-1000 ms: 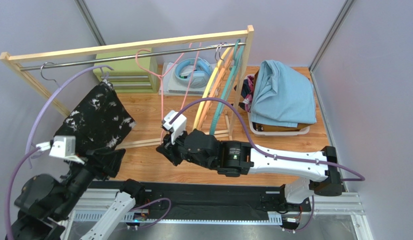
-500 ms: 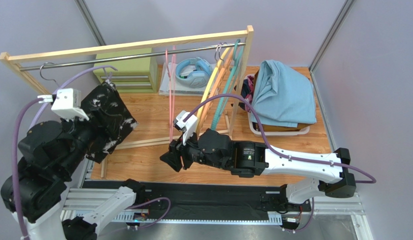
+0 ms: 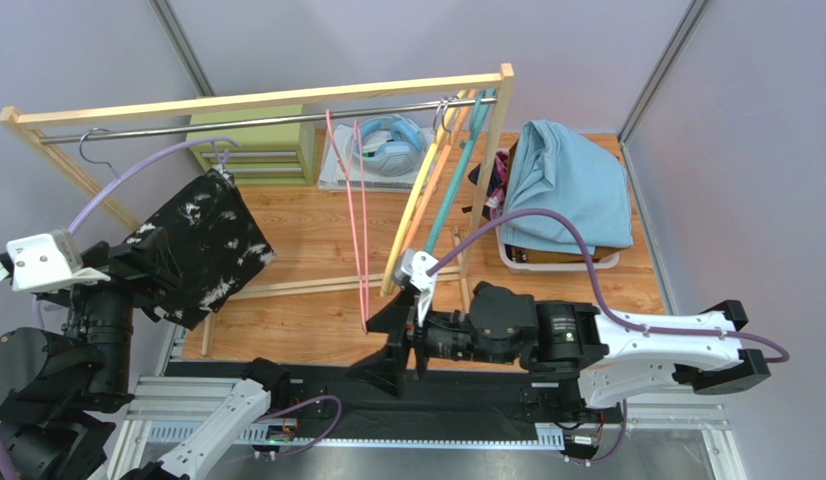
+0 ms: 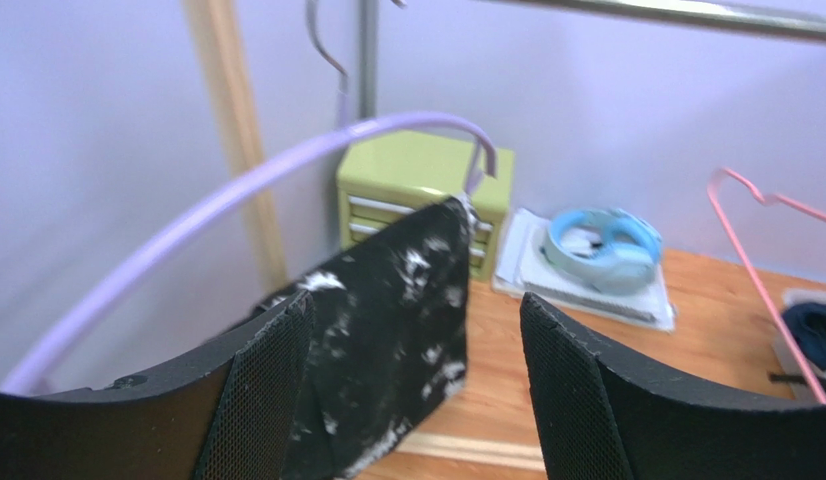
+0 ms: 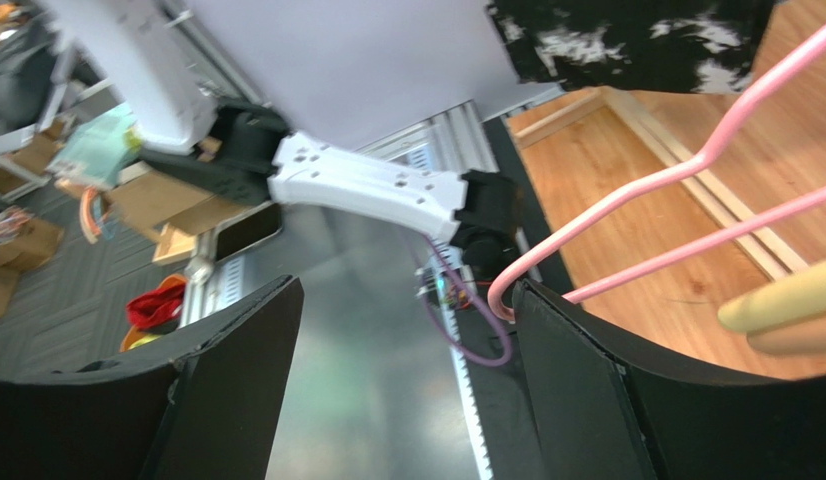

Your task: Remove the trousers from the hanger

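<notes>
The black, white-speckled trousers point(image 3: 202, 240) hang folded over a purple hanger point(image 3: 157, 155) at the left of the rack's metal rod point(image 3: 237, 115). My left gripper point(image 3: 152, 270) is open just in front of them, not touching. In the left wrist view the trousers point(image 4: 387, 330) show between and beyond the fingers of the left gripper point(image 4: 415, 305). Light blue trousers point(image 3: 567, 190) top a pile in the white basket point(image 3: 557, 262). My right gripper point(image 3: 389, 347) is open and empty near the front edge, with the bare pink hanger point(image 5: 667, 210) beside its right finger point(image 5: 587, 390).
The bare pink hanger point(image 3: 357, 200) hangs mid-rod. Yellow, orange and teal hangers point(image 3: 437, 180) crowd the rod's right end by the wooden post point(image 3: 492, 160). Behind the rack stand a green drawer box point(image 3: 257, 145) and blue headphones point(image 3: 387, 140). The rack's foot rail point(image 3: 297, 287) crosses the floor.
My right gripper has opened, let go of the pink hanger and pulled back toward the front edge; the hanger now hangs free. The left arm rose, then drew back left, its jaws wider.
</notes>
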Controlling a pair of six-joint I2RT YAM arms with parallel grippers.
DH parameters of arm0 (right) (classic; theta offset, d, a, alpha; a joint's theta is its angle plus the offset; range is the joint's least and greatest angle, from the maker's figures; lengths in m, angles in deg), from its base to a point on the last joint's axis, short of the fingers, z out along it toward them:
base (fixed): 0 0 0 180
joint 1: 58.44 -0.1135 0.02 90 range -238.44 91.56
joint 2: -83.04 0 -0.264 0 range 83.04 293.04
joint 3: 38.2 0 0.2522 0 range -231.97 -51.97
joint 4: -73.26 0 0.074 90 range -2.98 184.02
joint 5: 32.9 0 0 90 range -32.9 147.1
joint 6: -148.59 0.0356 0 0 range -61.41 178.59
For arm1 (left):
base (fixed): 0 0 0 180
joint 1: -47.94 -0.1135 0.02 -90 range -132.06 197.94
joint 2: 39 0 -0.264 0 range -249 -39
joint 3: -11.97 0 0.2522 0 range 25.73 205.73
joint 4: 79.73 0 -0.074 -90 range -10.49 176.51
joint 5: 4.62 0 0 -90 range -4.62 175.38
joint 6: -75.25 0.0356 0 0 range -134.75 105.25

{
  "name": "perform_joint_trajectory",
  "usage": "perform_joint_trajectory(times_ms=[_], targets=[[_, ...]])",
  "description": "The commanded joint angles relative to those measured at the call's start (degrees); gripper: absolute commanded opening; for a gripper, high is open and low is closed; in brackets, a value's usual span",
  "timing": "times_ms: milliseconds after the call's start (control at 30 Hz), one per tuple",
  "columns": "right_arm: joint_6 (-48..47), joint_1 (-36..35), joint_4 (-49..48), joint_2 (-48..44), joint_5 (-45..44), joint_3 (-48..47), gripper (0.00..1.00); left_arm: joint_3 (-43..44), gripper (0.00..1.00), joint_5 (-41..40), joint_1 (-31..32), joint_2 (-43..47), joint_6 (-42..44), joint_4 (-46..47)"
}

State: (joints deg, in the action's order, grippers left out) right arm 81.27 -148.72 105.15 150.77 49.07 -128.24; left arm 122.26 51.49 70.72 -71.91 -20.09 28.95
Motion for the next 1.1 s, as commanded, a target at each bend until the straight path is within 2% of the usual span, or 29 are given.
perform_joint_trajectory(times_ms=[0,167,200,267,333,467,667,733,867,933,1067], targets=[[1.93,-4.81,4.02,-3.91,5.13,4.10,0.82,4.52,0.84,-8.02,-0.20,-5.75,8.50,2.54],[3.16,-8.15,4.11,-7.77,7.15,7.10,0.82,8.93,0.92,-16.63,-0.11,-11.03,22.00,4.12],[2.99,-8.68,4.45,-8.30,7.24,7.45,0.82,8.76,0.93,-20.48,-0.11,-12.87,24.65,4.99],[2.46,-9.65,4.90,-9.36,9.15,7.71,0.82,6.76,0.93,-23.05,-0.20,-14.20,29.83,6.75],[1.59,-10.18,5.42,-9.80,10.75,7.89,0.82,3.68,0.94,-23.59,-0.11,-13.59,31.62,11.75],[-1.49,-10.18,8.93,-9.54,8.48,5.88,0.86,-3.35,0.95,-22.45,-0.20,-10.08,28.47,15.02],[-8.69,-10.18,11.23,-6.64,9.00,3.41,0.95,-2.23,0.95,-14.29,-0.20,-6.39,13.19,6.16],[-11.41,-9.66,11.23,-4.98,10.31,3.15,0.97,-0.21,0.95,-8.50,-0.20,-5.94,6.97,1.15],[-14.06,-8.07,11.23,-2.78,13.14,2.44,0.98,0.32,0.94,8.17,-0.20,-2.79,0.96,0.08],[-14.50,-7.55,11.05,-2.42,13.21,2.62,0.99,-0.46,0.94,12.86,-0.20,-2.17,-2.80,-0.36],[-17.66,-6.75,10.52,-2.68,26.73,4.64,0.99,-3.98,0.93,24.89,-0.20,-0.85,-7.65,-0.01]])
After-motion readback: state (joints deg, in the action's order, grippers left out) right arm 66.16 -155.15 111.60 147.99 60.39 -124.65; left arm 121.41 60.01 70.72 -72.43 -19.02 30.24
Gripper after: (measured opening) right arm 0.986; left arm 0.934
